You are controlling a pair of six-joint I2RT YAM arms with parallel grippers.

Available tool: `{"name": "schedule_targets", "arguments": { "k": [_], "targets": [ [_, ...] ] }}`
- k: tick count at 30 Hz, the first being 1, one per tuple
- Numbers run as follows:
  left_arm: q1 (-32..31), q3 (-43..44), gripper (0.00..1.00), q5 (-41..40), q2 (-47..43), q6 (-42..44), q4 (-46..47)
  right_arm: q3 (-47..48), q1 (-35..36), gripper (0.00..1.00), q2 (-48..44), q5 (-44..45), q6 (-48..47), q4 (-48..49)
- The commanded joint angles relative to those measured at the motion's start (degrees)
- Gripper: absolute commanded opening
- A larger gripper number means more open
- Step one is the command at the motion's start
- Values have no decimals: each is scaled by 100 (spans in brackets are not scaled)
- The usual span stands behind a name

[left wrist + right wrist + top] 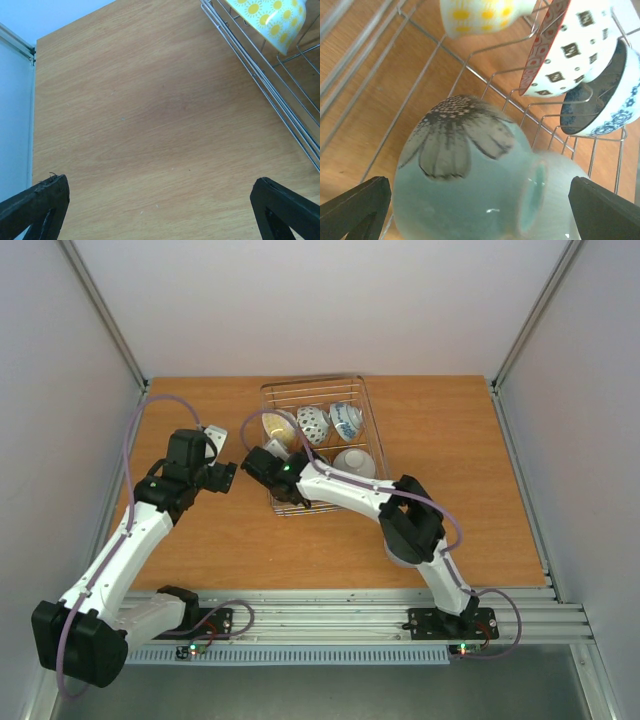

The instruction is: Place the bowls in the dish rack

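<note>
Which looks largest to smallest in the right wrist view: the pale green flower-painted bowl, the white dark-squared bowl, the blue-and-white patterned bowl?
1. pale green flower-painted bowl, nearest the camera, so real size unsure.
2. white dark-squared bowl.
3. blue-and-white patterned bowl, partly hidden.

The dish rack stands mid-table, toward the far edge. In its far row three bowls sit side by side: the far-left bowl, the middle bowl, the far-right bowl. Nearer me lie the near-right bowl and the near-left bowl, this one between my right gripper's fingers. My left gripper hangs over the table, left of the rack
</note>
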Motion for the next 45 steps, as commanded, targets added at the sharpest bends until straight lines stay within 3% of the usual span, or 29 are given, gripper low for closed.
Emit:
{"name": "schedule_targets", "arguments": {
  "k": [1,9,10,12,15,16,28,45],
  "targets": [
    [20,-52,99,75,-88,14,243,-235,50,99,-674,-571,-24,463],
    [17,-52,99,104,-96,21,217,-687,38,98,-1320,-806,93,731],
    [14,-52,99,111,-106,17,214,-734,19,94,-1400,-786,122,725],
    [16,-52,99,129,-105,25,204,-863,-116,73,-1559,-867,258,670],
    [16,-52,100,146,-113,21,199,-1185,-355,7,-1815,-1144,547,624],
    [13,-52,99,152,-114,22,192,-1290,-422,2,-1879,-1258,618,616],
    [17,-44,99,183,-115,25,164,-1646,-917,1,-1558,-1924,919,659],
    [16,-66,99,262,-13,41,181,-1192,-1164,1,-786,-2477,821,841]
  ]
}}
